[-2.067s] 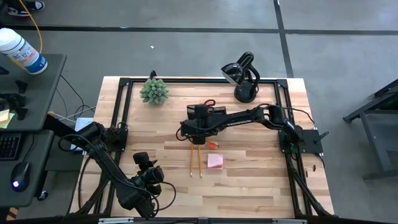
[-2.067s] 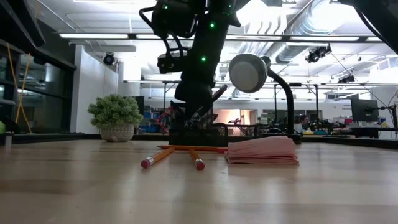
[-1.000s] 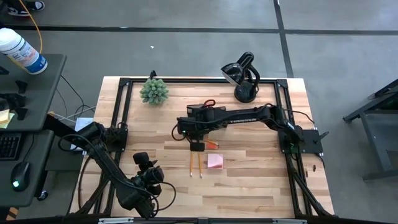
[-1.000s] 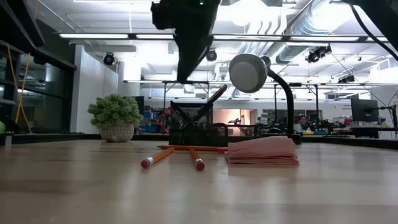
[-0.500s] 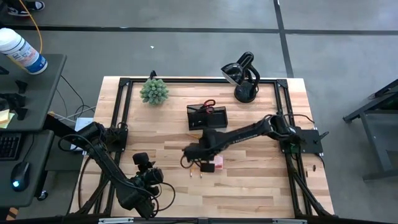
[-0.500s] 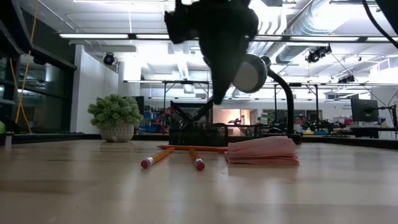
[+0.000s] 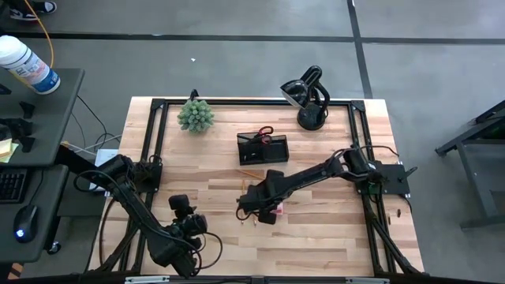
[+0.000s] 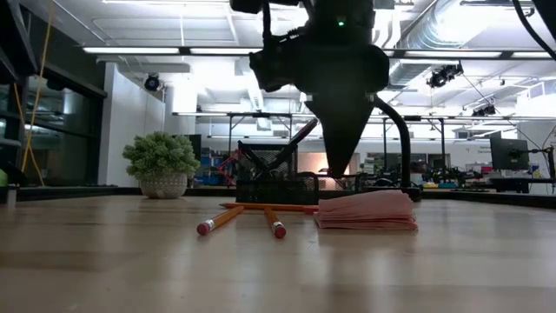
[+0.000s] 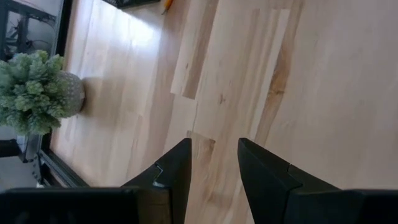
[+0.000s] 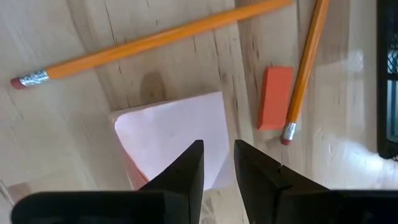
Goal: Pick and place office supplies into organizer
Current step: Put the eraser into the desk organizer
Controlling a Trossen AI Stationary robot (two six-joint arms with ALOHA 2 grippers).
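Note:
The pink sticky-note pad (image 10: 174, 134) lies flat on the table with three yellow-orange pencils (image 10: 155, 40) (image 10: 306, 62) and a small orange eraser (image 10: 275, 98) beside it. My right gripper (image 10: 217, 162) hangs open just above the pad (image 8: 365, 211), fingers pointing down, their tip (image 8: 335, 170) clear of it. The black organizer (image 7: 263, 147) stands farther back with red scissors handles (image 7: 266, 132) sticking up out of it. My left gripper (image 9: 214, 162) waits open near the table's front left (image 7: 181, 200), over bare wood.
A black desk lamp (image 7: 309, 99) stands at the far right and a small green plant (image 7: 195, 115) at the far left. Black frame rails (image 7: 154, 142) run along the table's edges. Bare wood lies left of the pencils (image 8: 221, 219).
My right gripper has travelled from over the organizer toward the table's near edge and come down, rolling its wrist, and now hangs over the pink pad. The pad, pencils and organizer have stayed where they were.

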